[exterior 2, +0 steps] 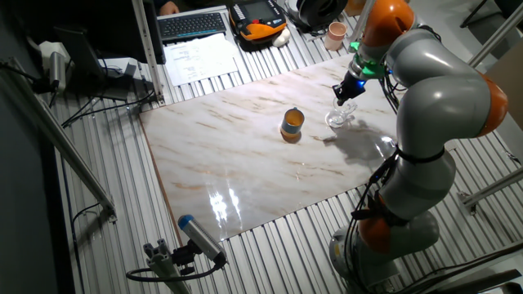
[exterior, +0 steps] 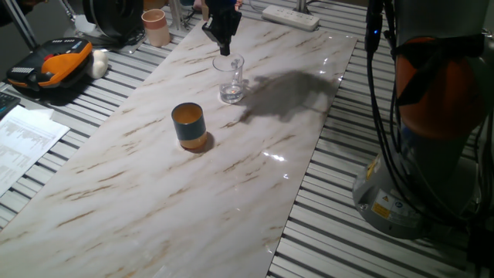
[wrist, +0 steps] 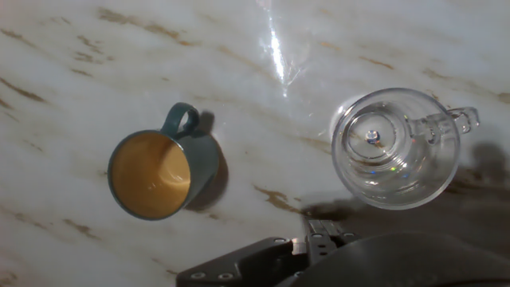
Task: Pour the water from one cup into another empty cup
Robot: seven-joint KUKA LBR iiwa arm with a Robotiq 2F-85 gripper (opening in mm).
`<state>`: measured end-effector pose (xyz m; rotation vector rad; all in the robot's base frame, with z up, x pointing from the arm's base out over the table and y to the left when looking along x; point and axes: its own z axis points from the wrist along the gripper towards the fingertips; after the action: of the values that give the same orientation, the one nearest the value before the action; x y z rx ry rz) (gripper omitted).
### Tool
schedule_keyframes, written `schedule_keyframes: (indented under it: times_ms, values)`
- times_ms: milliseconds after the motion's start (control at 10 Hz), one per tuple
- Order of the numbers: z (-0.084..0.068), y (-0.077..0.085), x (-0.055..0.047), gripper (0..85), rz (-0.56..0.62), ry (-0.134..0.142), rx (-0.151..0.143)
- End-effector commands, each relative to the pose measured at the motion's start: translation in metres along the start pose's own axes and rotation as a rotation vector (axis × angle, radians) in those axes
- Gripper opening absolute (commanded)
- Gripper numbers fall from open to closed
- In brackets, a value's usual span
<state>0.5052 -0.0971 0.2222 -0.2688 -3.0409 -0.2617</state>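
Item: glass cup (exterior: 231, 78), right of teal cup (exterior: 188, 125); likely fragile, slick; grasp handle. Gripper (exterior: 223, 42) above, empty; opening unclear.

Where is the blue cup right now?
In the hand view, the teal cup stands upright on the marble table, left of the glass cup, not touching.

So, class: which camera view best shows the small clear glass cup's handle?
The hand view: it looks straight down into the small clear glass cup, its handle jutting right. One fixed view shows its side; the other fixed view shows it tiny, handle indistinct.
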Motion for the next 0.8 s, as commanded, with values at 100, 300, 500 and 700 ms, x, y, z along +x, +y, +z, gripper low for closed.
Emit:
schedule_keyframes:
  times_ms: [100, 300, 500, 700]
  values:
    - [-0.0001, 0.0001, 0.0, 0.0, 0.031, -0.017, -0.014]
    - [-0.0001, 0.0001, 0.0, 0.0, 0.033, -0.042, 0.035]
    - [-0.0001, 0.0001, 0.0, 0.0, 0.01, -0.046, 0.032]
    - [-0.0001, 0.0001, 0.0, 0.0, -0.003, -0.051, -0.006]
